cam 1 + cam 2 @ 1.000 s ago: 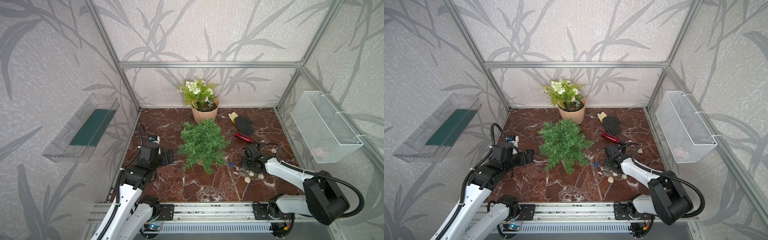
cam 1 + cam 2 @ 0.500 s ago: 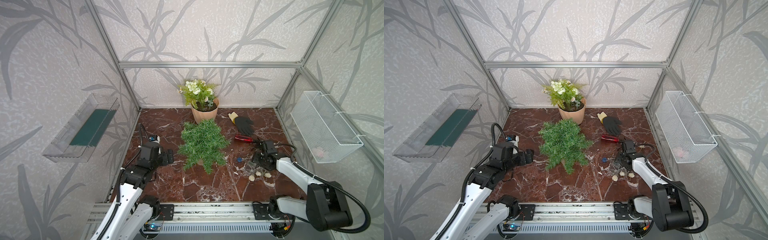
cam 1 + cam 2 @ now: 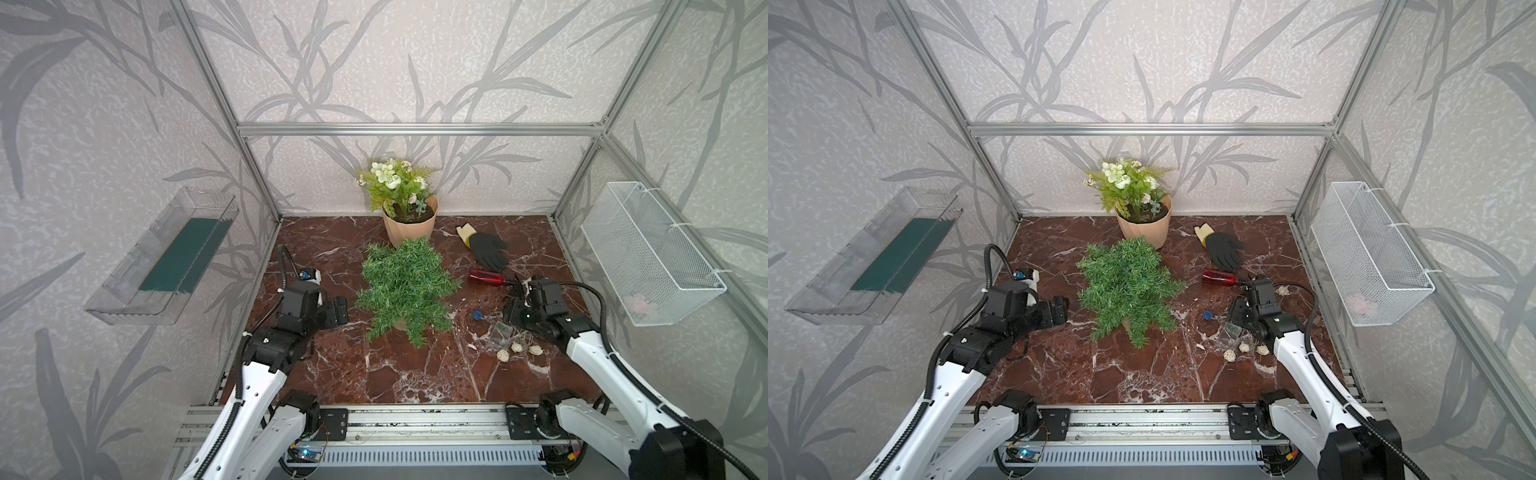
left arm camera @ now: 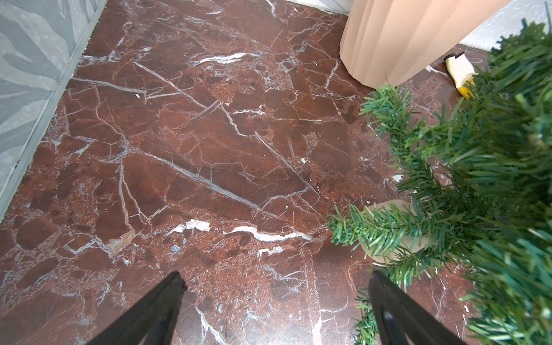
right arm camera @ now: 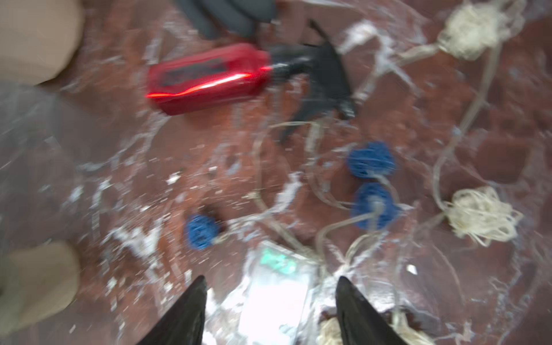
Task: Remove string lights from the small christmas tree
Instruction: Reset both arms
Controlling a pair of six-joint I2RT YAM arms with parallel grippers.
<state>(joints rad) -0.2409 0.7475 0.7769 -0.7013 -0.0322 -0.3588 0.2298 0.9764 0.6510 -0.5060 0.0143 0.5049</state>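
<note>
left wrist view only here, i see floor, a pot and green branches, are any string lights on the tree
Observer: None show on the tree in both top views; the string lights lie on the floor to the robot's right of it.
Operator: where's the right gripper
Observer: The right gripper hangs over the lights' clear battery box, jaws open.
Operator: anything else close by
Observer: A red-handled hand tool lies just beyond the lights.
</note>
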